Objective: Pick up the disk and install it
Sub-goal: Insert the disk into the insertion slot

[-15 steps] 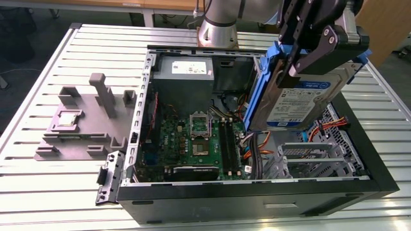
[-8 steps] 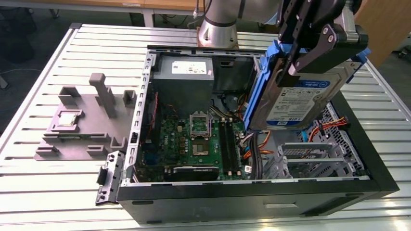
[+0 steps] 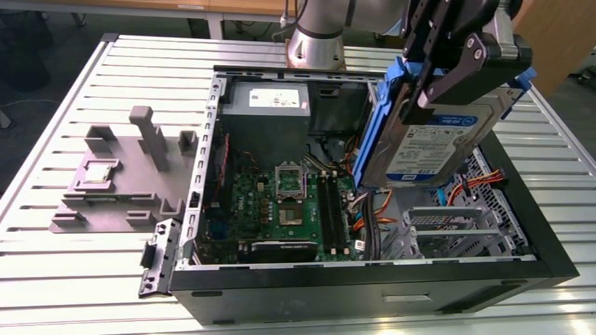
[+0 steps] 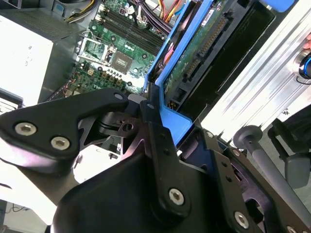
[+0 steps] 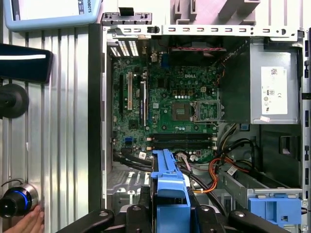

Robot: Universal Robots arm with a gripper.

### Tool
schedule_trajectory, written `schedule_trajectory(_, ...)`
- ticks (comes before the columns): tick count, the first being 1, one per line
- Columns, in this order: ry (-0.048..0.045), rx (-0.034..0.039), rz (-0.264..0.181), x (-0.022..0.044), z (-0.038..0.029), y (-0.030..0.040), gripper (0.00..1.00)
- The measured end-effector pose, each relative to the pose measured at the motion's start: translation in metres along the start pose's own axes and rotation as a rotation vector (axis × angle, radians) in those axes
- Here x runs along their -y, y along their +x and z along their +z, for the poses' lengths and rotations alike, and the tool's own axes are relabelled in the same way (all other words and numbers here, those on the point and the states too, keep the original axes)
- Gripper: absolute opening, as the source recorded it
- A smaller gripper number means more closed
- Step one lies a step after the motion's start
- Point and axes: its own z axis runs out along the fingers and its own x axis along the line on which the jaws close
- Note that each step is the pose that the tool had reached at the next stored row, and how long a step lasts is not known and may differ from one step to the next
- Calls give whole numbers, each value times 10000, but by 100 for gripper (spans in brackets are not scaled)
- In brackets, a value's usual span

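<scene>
Open PC case (image 3: pixel 373 286) lies on its side on the slatted desk (image 3: pixel 75 279), black wall nearest, motherboard (image 3: pixel 289 202) facing up. A grey holder (image 3: pixel 121 181) sits beside it on the exterior view's left. On the exterior view's right there's a metal drive cage (image 3: pixel 456 227) inside the case. Over that, the hand (image 3: pixel 436 94) is clamped on the disk (image 3: pixel 437 150), holding it on edge and tilted, label out, up in the air, not slotted in yet. Power supply (image 3: pixel 270 101) is at the back.

Case (image 3: pixel 373 296) on surface (image 3: pixel 75 279); fixture (image 3: pixel 112 188) beside it, exterior view's left; board (image 3: pixel 279 202) inside case; disk (image 3: pixel 437 146) above case, toward exterior view's right.
</scene>
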Motion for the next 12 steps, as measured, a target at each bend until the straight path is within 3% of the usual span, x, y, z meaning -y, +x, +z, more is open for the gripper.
schedule_trajectory(12,0,0,-1,0,0,-18,37)
